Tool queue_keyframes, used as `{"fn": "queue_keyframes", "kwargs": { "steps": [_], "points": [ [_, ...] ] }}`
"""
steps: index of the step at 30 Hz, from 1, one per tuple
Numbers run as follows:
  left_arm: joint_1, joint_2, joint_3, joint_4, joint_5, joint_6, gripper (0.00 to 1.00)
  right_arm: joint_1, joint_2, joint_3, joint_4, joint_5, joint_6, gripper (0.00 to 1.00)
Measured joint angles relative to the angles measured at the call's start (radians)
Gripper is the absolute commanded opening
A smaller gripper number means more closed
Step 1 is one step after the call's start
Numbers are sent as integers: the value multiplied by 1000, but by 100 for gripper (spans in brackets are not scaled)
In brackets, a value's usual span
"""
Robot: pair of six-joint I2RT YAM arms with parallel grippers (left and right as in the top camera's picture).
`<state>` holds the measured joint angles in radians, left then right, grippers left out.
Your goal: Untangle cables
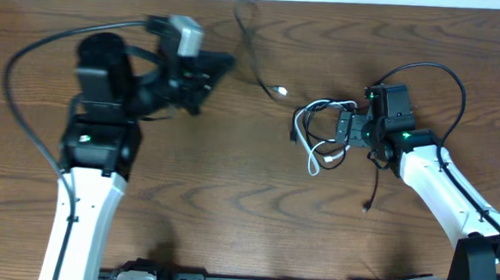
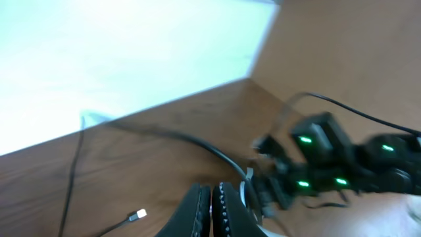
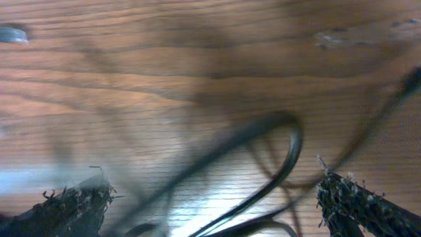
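Worktop [image 1: 229, 207] first: we see most cables [image 1: 323, 131] knotted right of centre — white cable [image 1: 311, 160] looped through black ones. Right fingers [image 3: 358, 204] stand wide apart over that knot, gripping nothing. Left fingers [image 2: 197, 210] are pressed together, holding a black cable as far as we can tell. That cable [image 1: 249, 54] is free — we judge most untangling remains.

Pair of arms, left arm [image 1: 88, 209] and right arm [image 1: 441, 176]: white lower links, black joint housings with green status lights [image 1: 405, 124], thick black wires [image 1: 18, 59] looping alongside, silver-grey camera block [image 1: 185, 35] at left wrist, black ribbed fingers [image 2: 227, 207].
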<state>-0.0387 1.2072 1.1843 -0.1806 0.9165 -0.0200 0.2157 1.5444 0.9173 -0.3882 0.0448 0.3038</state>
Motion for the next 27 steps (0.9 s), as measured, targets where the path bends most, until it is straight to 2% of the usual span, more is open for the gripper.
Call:
{"fn": "queue_keyframes", "kwargs": {
  "steps": [3, 8, 17, 27],
  "points": [
    [80, -16, 0, -15, -3, -10, 8, -8, 1, 0, 0, 19, 2, 99],
    [130, -22, 0, -99, -3, -17, 8, -8, 1, 0, 8, 27, 3, 97],
    [135, -22, 0, -170, -2, -28, 8, -8, 1, 0, 62, -30, 4, 98],
    [135, 33, 0, -272, -2, -29, 8, -8, 1, 0, 177, -219, -18, 99]
  ]
}}
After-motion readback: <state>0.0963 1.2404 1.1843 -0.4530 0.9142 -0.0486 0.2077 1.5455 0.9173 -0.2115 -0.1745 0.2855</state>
